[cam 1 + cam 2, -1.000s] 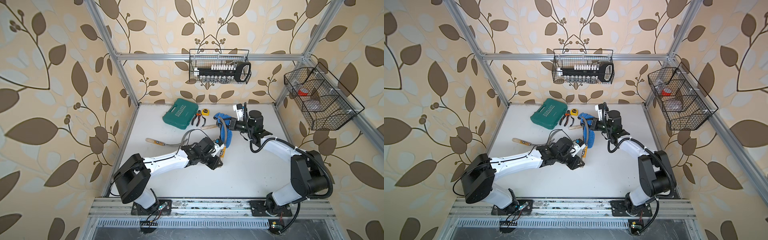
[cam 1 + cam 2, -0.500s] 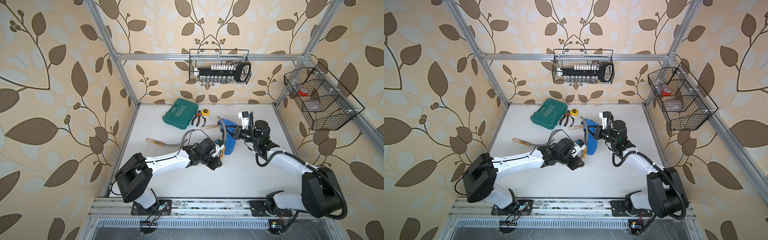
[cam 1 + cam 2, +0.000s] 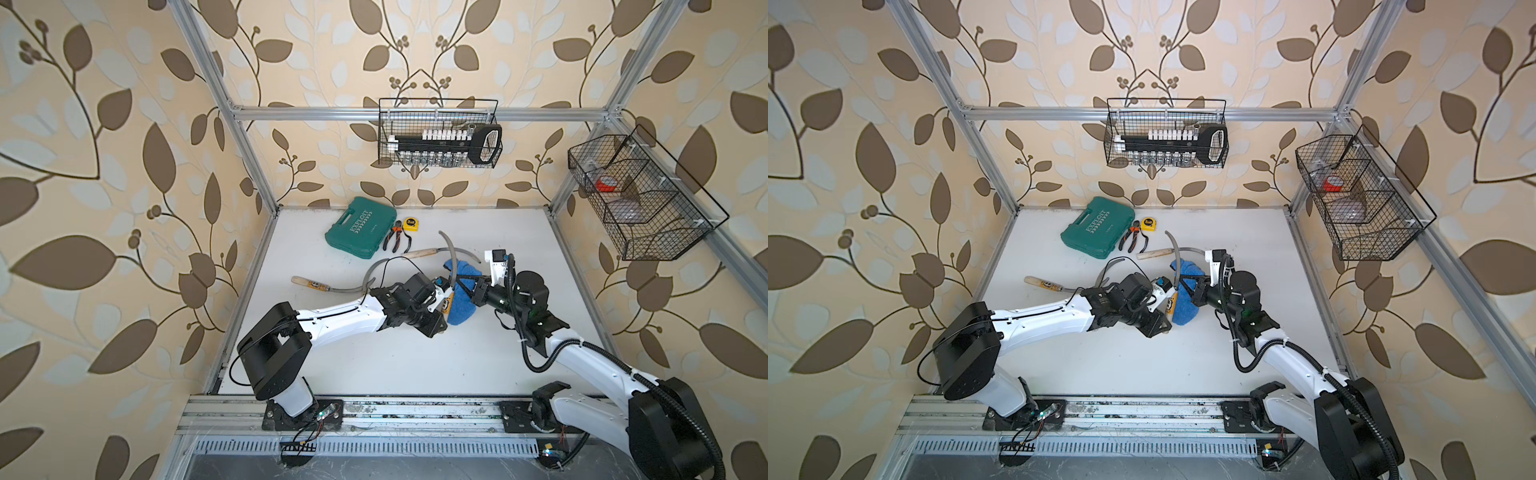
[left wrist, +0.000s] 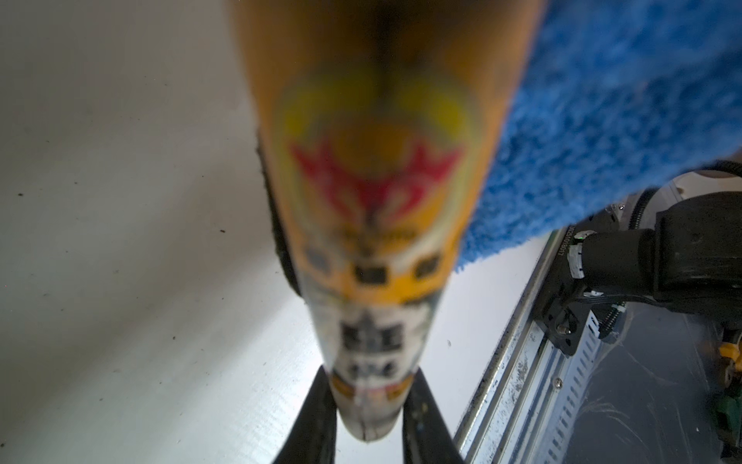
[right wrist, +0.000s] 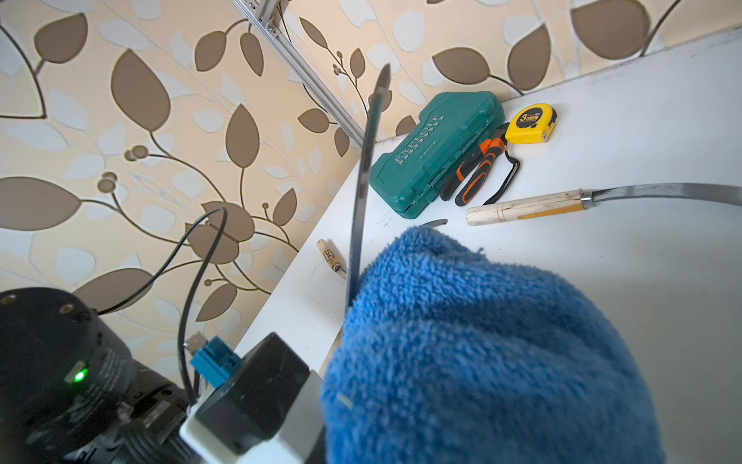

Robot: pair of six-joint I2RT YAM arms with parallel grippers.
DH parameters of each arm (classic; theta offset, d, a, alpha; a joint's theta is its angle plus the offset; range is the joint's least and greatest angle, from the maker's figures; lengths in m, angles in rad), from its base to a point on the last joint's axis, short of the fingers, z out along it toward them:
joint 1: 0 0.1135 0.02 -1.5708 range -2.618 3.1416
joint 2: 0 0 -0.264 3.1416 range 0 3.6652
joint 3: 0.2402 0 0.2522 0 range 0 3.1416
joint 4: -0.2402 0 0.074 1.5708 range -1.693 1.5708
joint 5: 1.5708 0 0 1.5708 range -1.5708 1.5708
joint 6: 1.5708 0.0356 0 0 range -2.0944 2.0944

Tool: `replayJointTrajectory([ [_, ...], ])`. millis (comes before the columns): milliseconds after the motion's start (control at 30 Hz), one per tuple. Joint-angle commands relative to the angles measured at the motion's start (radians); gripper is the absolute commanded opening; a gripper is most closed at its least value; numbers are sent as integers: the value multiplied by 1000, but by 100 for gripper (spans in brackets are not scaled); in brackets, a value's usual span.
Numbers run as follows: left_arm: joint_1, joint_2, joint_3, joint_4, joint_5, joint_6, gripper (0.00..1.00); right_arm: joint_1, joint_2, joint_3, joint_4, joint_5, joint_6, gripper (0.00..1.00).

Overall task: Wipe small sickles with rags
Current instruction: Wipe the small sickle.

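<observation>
My left gripper (image 3: 441, 302) is shut on the pale wooden handle (image 4: 373, 201) of a small sickle, whose thin grey blade (image 3: 451, 249) rises toward the back. A black finger (image 4: 317, 422) shows on each side of the handle's end. My right gripper (image 3: 467, 287) is shut on the blue fluffy rag (image 3: 462, 309), which is bunched against the blade's lower part (image 5: 363, 180) just above the handle. The rag (image 5: 482, 341) hides the right jaws in the right wrist view. Two more sickles lie on the table, one at the left (image 3: 309, 283) and one behind (image 3: 419, 252).
A teal tool case (image 3: 360, 232), orange-and-black pliers (image 3: 395, 237) and a yellow tape measure (image 3: 410, 224) lie at the back of the white table. Wire baskets hang on the back wall (image 3: 440, 133) and the right wall (image 3: 640, 195). A metal rail (image 3: 374, 411) edges the front.
My right gripper has carried the rag down along the blade, from near its tip toward the handle and the table's front. The left arm has stayed put with the sickle.
</observation>
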Motion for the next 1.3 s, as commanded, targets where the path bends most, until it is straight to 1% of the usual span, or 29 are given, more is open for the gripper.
replayJointTrajectory([
  [0,12,2,34,23,-7,-15,0,21,15,16,38,-76,-4,0],
  [167,12,3,22,27,15,-13,0,19,74,155,-22,-54,-9,0],
  [367,12,0,6,34,23,-1,0,-3,233,364,-86,-46,-20,0],
  [533,11,1,0,34,32,7,0,-11,389,502,-92,-91,-17,0],
  [600,12,2,1,33,36,10,0,-10,447,545,-75,-127,-8,0],
  [767,11,-1,1,31,35,16,0,-2,522,599,-47,-184,-2,0],
  [900,12,-3,0,31,16,11,0,-2,493,578,-41,-184,-10,0],
  [1033,15,-11,3,22,-15,5,0,-2,418,508,-41,-168,-27,0],
  [1267,22,-20,19,-2,-52,-2,0,-2,191,283,-24,-113,-41,0],
])
